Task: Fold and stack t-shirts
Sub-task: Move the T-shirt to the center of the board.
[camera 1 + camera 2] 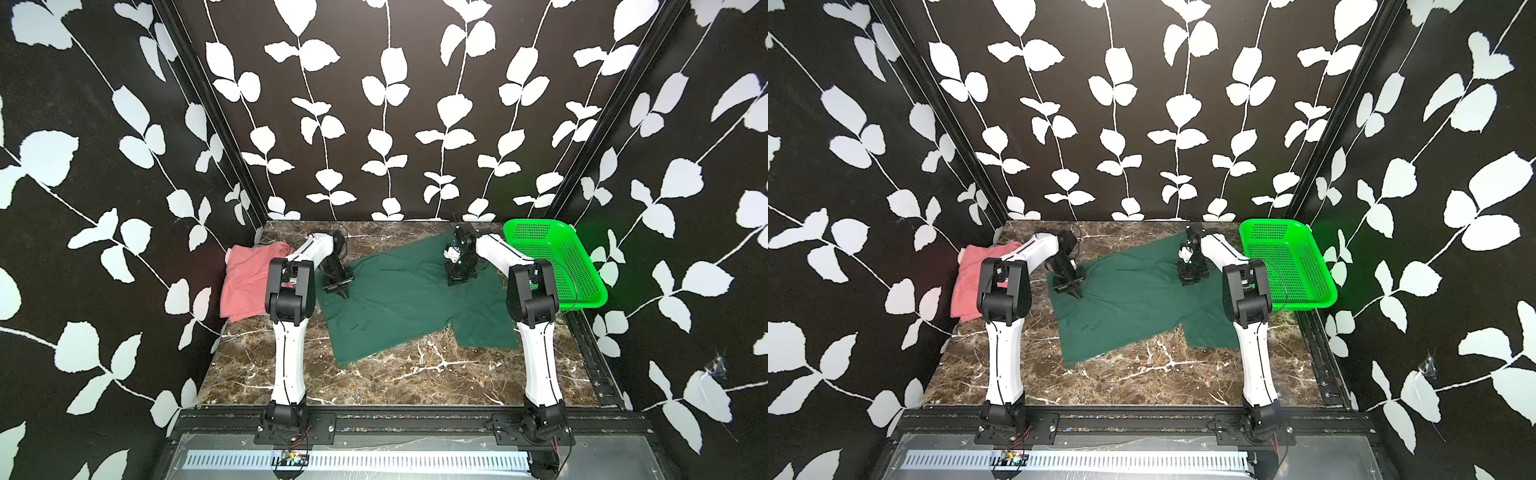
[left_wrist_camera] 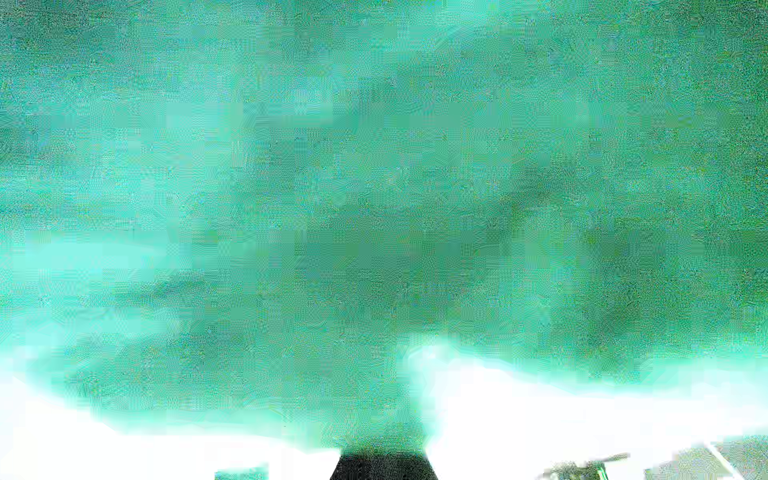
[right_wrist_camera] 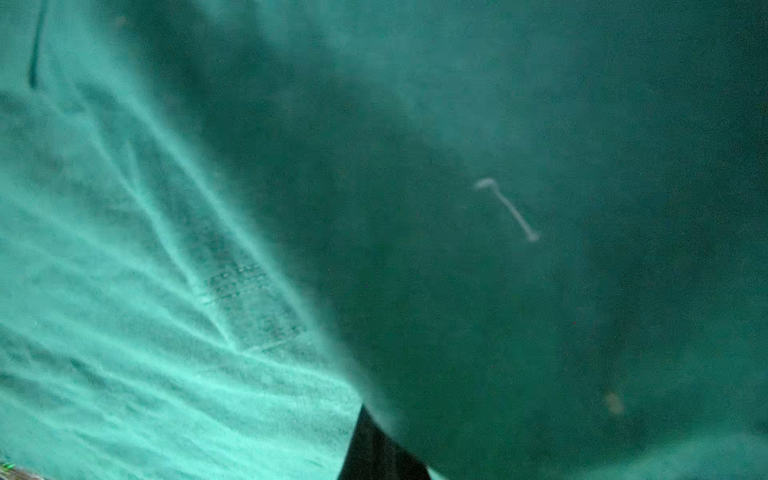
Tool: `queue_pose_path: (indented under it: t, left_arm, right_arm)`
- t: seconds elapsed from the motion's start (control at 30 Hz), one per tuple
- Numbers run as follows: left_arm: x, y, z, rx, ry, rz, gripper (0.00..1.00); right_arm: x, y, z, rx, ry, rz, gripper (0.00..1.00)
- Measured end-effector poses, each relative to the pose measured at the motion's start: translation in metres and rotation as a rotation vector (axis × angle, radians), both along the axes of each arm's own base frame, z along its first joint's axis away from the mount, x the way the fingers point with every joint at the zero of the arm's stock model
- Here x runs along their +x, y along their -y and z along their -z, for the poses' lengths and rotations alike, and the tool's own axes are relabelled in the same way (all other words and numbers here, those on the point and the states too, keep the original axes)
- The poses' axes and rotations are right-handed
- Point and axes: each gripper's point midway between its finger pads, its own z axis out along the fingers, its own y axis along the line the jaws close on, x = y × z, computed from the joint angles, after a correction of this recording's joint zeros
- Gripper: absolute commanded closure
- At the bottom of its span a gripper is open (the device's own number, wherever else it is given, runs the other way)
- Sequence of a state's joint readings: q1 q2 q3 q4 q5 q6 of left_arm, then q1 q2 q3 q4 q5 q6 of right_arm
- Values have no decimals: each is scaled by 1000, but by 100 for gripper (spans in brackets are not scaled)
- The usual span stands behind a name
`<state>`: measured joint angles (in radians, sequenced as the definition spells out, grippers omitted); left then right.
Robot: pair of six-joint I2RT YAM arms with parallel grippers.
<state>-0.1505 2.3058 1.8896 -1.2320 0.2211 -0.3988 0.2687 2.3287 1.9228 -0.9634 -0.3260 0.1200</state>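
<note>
**Operator:** Where is the work item?

**Technician:** The dark forest-green cloth t-shirt (image 1: pixel 407 299) lies spread and wrinkled across the middle of the brown marble-patterned table (image 1: pixel 395 382). One part reaches toward the right edge. A salmon-pink cloth t-shirt (image 1: pixel 245 278) lies at the left edge. A bright green perforated plastic basket (image 1: pixel 582 266) sits at the far right corner.

**Operator:** What is the jaw condition?

**Technician:** The left gripper (image 1: pixel 343 293) is down on the shirt's left side with its jaws closed. The right gripper (image 1: pixel 458 281) is down on the far right part, also closed. Green cloth fills both wrist views right up to the fingers. Each gripper is therefore judged to hold a pinch of the green shirt, though neither pinch is clearly visible.

**Operator:** How should this step be done?

**Technician:** The step is judged to be lifting the shirt to straighten it or begin a fold.
1. Raise both grippers together, level with each other.
2. Keep the cloth taut between them without stretching it.
3. Lay it down smoothly, edge to edge.
4. Release only once the cloth rests flat.

Caution: a shallow pinch may slip, so move slowly. Keep the right arm clear of the basket.
</note>
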Motion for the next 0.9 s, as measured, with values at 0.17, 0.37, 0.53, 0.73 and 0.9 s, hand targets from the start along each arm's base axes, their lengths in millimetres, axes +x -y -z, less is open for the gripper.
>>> queue_pose_path:
  t: [0.17,0.37,0.53,0.73,0.9]
  left_arm:
    - [16,-35,-7,64,31,-32,92]
    - [15,-59,-4,98,22,-52,93]
    - [3,-42,0,25,-9,-44,96]
    - [-30,-5,-31,-68,0,-2,96]
    - [-55,19,-56,-107,22,51,95]
  right_arm:
    - [-1,-5,-3,33,-16,22,100]
    - [0,-12,-45,75,14,31,100]
    - [-16,-6,-100,77,83,-2,100]
    - [-62,14,-98,2,26,-43,100]
    - [-92,27,-52,-65,-117,-48,100]
